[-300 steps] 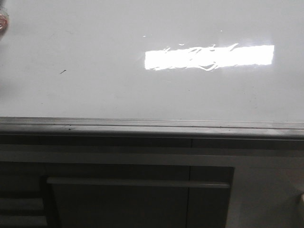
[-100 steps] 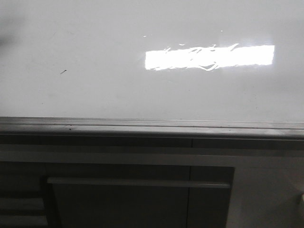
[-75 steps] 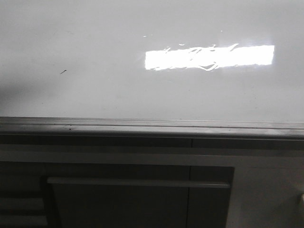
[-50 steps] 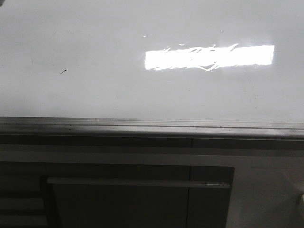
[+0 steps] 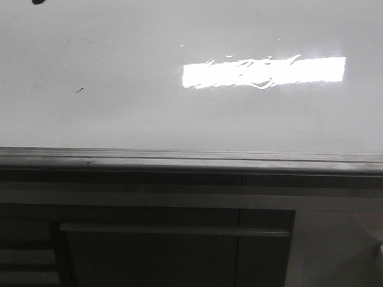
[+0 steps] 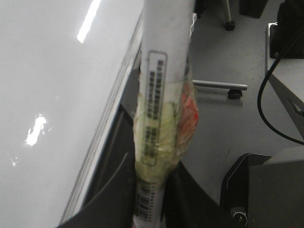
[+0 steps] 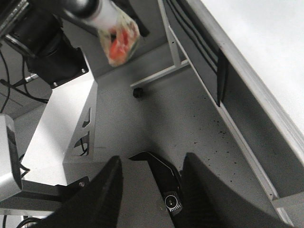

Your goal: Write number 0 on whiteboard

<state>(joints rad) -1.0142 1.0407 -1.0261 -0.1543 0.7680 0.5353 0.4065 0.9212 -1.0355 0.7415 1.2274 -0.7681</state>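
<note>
Cabinet (image 5: 179, 245): sitting nearest, grey front with bar handle. Rail (image 5: 191, 160): running along whiteboard's near edge. Whiteboard (image 5: 119, 119): lying beyond, showing glare right of centre and one tiny speck (image 5: 79, 90) at left; no 0 showing. Left gripper (image 6: 152, 209): gripping a taped white marker (image 6: 161, 95) beside the board's edge. Right gripper (image 7: 152, 190): hanging released over the floor (image 7: 190, 118).
</note>
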